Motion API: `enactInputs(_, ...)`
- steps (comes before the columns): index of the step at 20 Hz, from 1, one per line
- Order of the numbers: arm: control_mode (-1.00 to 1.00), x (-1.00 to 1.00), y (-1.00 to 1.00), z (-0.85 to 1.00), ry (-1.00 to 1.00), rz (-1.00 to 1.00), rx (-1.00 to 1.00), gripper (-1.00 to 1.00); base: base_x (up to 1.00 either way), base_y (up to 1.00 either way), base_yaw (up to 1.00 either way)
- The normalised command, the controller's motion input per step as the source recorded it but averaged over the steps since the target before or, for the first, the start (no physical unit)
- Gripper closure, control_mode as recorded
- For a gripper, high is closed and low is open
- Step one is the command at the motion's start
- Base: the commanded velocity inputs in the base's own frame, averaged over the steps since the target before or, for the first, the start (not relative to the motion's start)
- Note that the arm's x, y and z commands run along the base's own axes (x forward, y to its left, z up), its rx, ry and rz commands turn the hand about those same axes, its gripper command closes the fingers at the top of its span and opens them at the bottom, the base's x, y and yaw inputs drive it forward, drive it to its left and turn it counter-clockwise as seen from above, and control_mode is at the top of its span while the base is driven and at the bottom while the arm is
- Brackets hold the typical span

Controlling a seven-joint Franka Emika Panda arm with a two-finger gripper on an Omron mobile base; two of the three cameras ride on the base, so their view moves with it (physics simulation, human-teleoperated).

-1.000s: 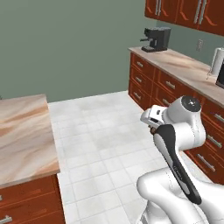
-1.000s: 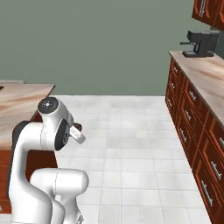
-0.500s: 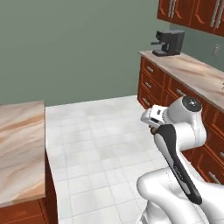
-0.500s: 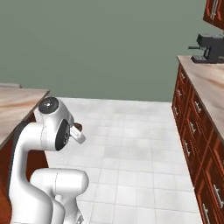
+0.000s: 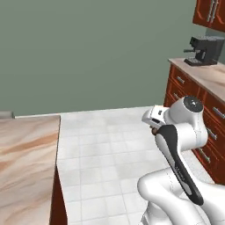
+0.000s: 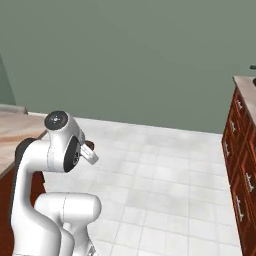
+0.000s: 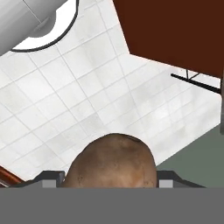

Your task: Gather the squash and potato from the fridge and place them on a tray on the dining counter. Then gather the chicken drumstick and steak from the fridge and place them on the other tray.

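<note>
Potato (image 7: 111, 161): mottled brown lump sitting right between the two dark finger tips (image 7: 51, 177) in the hand view, so it's up in the air with the arm, over the tiled floor (image 7: 87, 100).
Jaws: clamped on the potato, one tip on each side of it. In the left base view the gripper (image 5: 154, 130) is tucked in beside the arm's big white joint, with a bit of brown peeking out under it.
Dining surface: beige marbled top (image 5: 26, 167) at the left of the left base view. Its near edge runs down the frame, and the red-brown base shows just under the corner. The right base view catches a corner of it (image 6: 15, 127) behind the arm.
Wall side: red-brown drawers (image 5: 184, 94) under a marbled top, with a black coffee machine (image 5: 203, 50) on it, well apart from the arm. More drawers (image 6: 242, 165) line the right edge of the right base view.
Open room: wide stretch of white floor tile (image 6: 165, 170) between the island and the cabinets, running back to the plain green wall (image 5: 96, 52).
</note>
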Motion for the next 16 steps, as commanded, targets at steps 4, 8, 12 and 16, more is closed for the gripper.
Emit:
enactInputs(4,1.00,0.00,0.00,0.00,0.00,0.00,0.00,1.00,0.91,-0.24,0.27)
enactInputs(8,1.00,0.00,0.00,0.00,0.00,0.00,0.00,1.00,0.86,-0.33,0.29)
enactInputs(12,1.00,0.00,0.00,0.00,0.00,0.00,0.00,1.00,0.84,-0.35,0.29)
enactInputs(16,1.00,0.00,0.00,0.00,0.00,0.00,0.00,1.00,0.86,-0.26,0.28)
